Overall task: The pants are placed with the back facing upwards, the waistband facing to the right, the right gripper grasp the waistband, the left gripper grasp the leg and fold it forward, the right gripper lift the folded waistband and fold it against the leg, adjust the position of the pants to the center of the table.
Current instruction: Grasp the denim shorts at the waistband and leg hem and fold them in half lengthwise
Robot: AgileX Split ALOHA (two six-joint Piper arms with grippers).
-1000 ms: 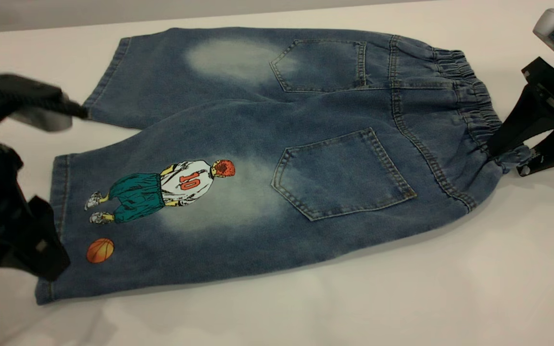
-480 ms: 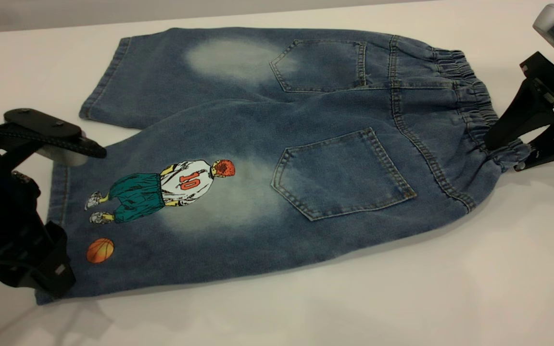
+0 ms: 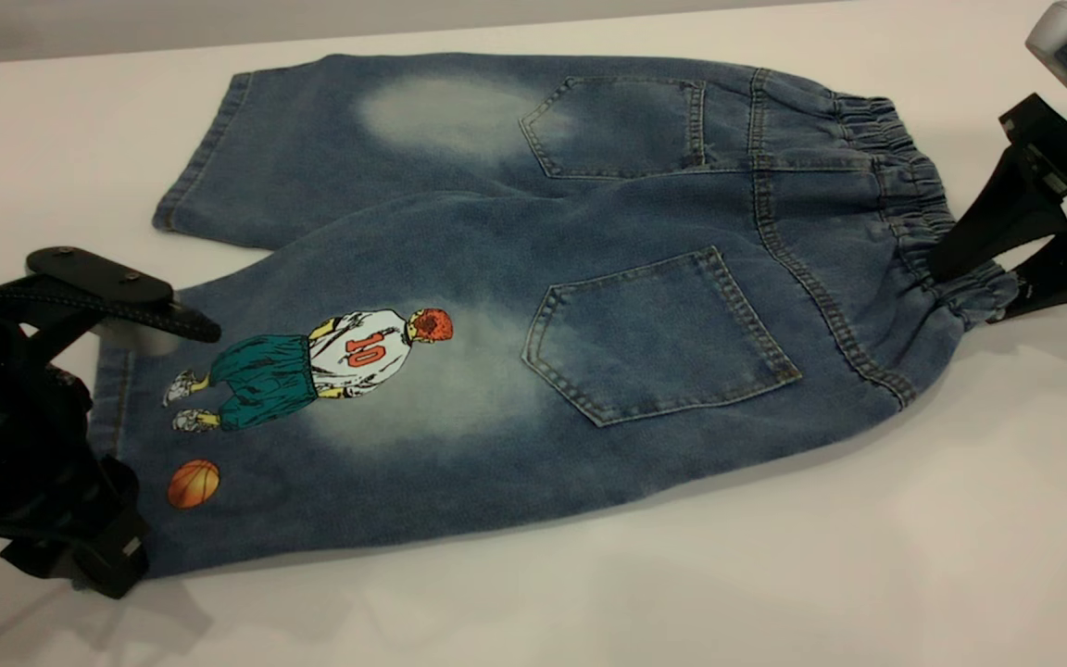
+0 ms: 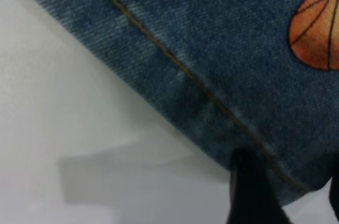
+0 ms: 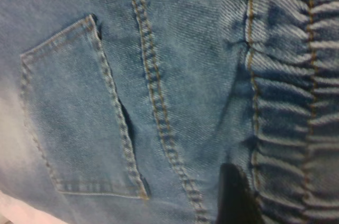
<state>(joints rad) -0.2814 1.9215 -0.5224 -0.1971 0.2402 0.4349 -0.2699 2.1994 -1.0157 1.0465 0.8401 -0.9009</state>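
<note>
The pants [image 3: 533,278] are washed blue denim with pale faded patches and tan stitching round two back pockets. On the leg [image 3: 330,417] at seven o'clock is a printed player [image 3: 311,366] in a white shirt with a red "10" and teal shorts, plus an orange ball [image 3: 193,484]. Both grippers are black. The counter [image 3: 774,574] is plain white.

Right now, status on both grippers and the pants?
Left gripper open, straddling the printed leg's hem. Right gripper open, straddling waistband. Pants flat, unfolded. Nothing in the way.
</note>
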